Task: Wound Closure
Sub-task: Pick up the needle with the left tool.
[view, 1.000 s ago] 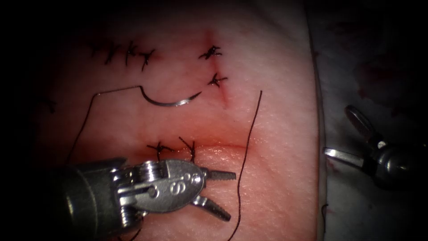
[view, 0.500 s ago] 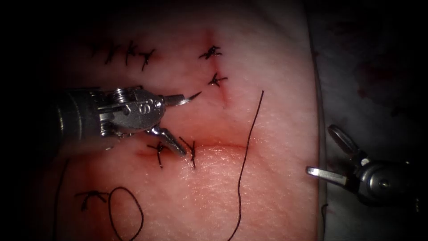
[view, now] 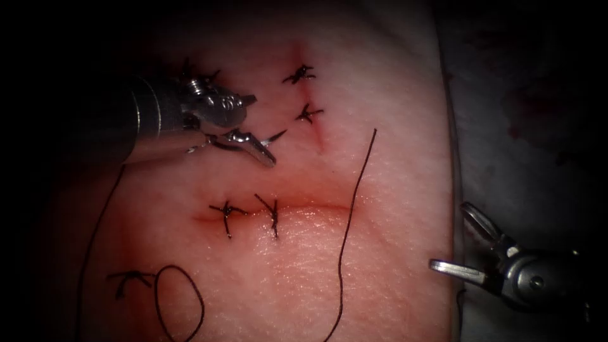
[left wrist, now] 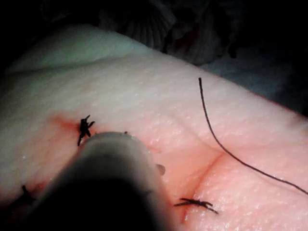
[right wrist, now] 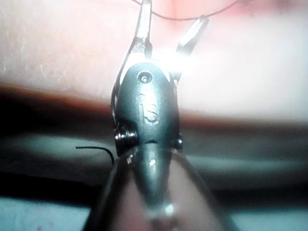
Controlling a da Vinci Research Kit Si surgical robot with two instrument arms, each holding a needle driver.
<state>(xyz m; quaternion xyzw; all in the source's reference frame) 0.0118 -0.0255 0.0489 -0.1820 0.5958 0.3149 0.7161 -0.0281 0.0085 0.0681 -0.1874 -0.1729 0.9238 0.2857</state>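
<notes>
Your left end effector (view: 253, 126) sits over the needle (view: 273, 137) on the tissue (view: 392, 209), left of the short upper cut (view: 318, 136). Its jaws stand apart: one points up and to the right, the other lies along the needle's curve. The tool hides the needle's body, and the tip pokes out to the right of the lower jaw, so you probably have no grip on it yet, though the contact point is hard to read. The needle lies on the surface, not in the tissue.

Your right end effector (view: 462, 244) is off the tissue's right edge, jaws wide apart and holding nothing. In the right wrist view both fingers (right wrist: 143, 21) are spread, with a thin strand crossing just beyond their tips.

The long cut (view: 316, 208) runs across the middle with two knotted stitches (view: 250, 212) at its left end and red fluid (view: 209, 218) along the line. A loose length of thread (view: 351, 215) crosses its right end from top to bottom. More thread (view: 95, 234) trails down from under the left tool, and a loop (view: 180, 304) lies beside a knot near the bottom.
</notes>
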